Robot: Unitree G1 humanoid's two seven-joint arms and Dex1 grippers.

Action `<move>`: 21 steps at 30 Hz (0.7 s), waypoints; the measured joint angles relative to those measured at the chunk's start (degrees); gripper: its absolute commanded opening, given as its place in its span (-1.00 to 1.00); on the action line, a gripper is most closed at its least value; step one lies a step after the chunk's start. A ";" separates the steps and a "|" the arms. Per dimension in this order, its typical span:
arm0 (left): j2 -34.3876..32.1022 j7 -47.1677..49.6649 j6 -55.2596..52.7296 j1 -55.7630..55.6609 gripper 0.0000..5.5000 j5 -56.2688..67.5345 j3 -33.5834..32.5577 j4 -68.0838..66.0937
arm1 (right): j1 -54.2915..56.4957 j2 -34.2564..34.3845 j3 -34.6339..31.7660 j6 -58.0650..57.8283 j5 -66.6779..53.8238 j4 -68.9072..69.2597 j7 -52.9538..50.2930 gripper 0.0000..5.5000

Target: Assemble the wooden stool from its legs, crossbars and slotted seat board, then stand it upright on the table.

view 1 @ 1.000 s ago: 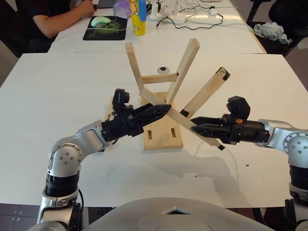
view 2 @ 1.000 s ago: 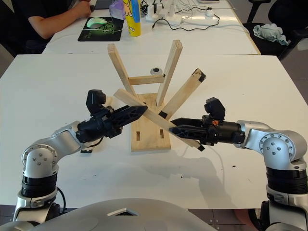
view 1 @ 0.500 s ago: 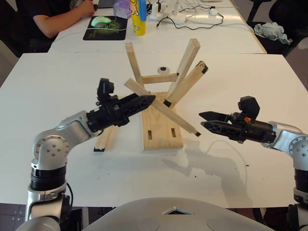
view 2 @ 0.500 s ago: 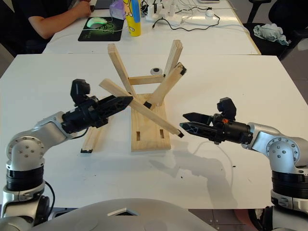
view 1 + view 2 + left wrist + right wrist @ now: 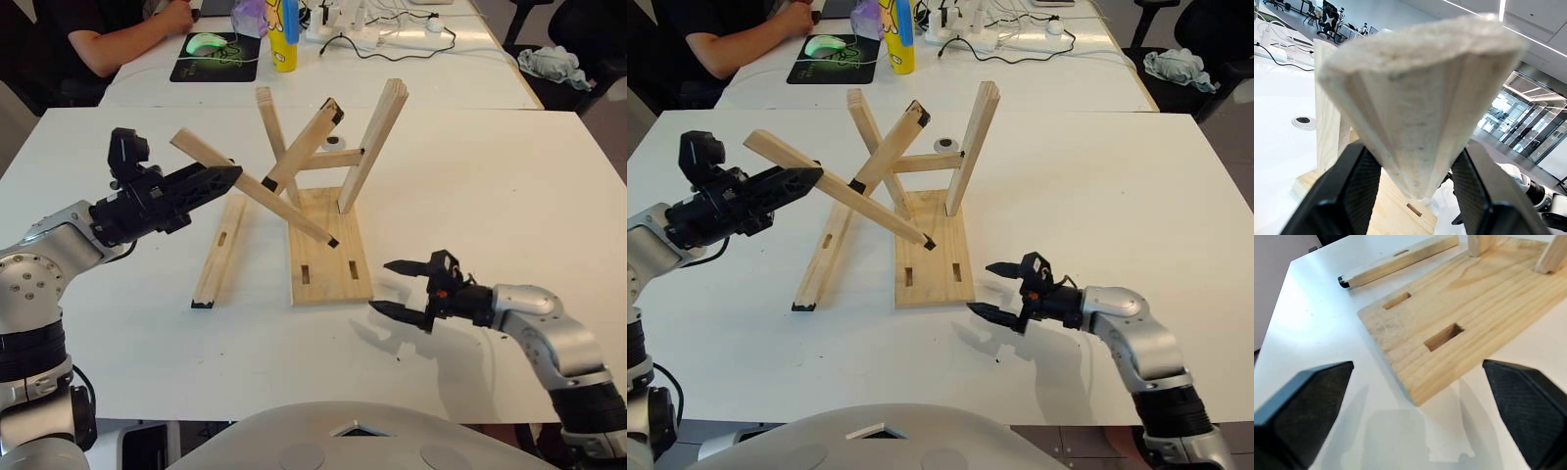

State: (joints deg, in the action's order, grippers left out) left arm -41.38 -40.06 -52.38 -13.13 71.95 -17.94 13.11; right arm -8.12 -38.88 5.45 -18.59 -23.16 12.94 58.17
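On the table [image 5: 509,196], your seat board [image 5: 323,284] is lying flat, two legs [image 5: 372,147] and a crossbar [image 5: 338,157] standing at its far end. Left gripper [image 5: 233,173] is clamping a joined leg piece [image 5: 279,206], raised over the board. Right gripper [image 5: 378,286] is hovering wide open, empty, beside the board's near corner. Spare leg [image 5: 217,257] is lying alongside.

Both head eyes look forward and down over the worktop [image 5: 509,196], sharing the scene. The left wrist camera faces along the left tool [image 5: 227,174], right against a wooden leg [image 5: 1420,98]; the right wrist camera looks down closely on the seat board [image 5: 1488,298]
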 measured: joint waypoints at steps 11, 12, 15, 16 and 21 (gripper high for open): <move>-0.02 -2.30 -1.63 -0.90 -0.25 -0.48 -0.36 -0.73 | 3.13 5.11 3.22 12.76 13.34 -7.92 -7.77 0.78; -0.02 -2.50 -1.67 -1.03 -0.25 -0.97 -0.31 -0.96 | 3.60 5.98 3.20 12.81 13.33 -8.69 -8.21 0.78; -0.02 -2.98 -1.68 -1.22 -0.25 -1.97 -0.15 -1.12 | 4.77 6.66 2.89 13.63 13.88 -10.34 -9.31 0.78; -0.02 -3.10 -1.67 -1.27 -0.25 -2.51 -0.12 -1.13 | 5.26 6.72 2.56 14.20 14.52 -11.27 -10.30 0.78; 0.00 -3.79 -1.16 -1.28 -0.25 -5.39 0.02 -1.15 | 8.28 6.91 1.06 16.98 17.36 -15.29 -14.51 0.78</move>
State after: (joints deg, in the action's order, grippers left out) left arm -41.39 -43.85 -53.54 -14.41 66.56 -17.92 11.96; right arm 0.15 -31.97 6.51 -1.61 -5.81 -2.35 43.66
